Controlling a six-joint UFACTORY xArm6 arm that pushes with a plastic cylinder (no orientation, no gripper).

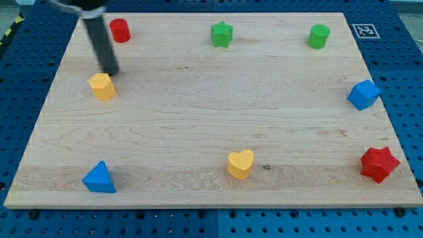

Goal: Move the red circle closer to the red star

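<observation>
The red circle stands near the board's top left corner. The red star lies at the bottom right corner, far across the board from it. My rod comes down from the view's top left, and my tip rests on the board just above and right of a yellow hexagon block. The tip is below and slightly left of the red circle, a short gap apart from it.
A green star and a green cylinder sit along the top edge. A blue cube is at the right edge. A yellow heart and a blue triangle lie near the bottom edge of the wooden board.
</observation>
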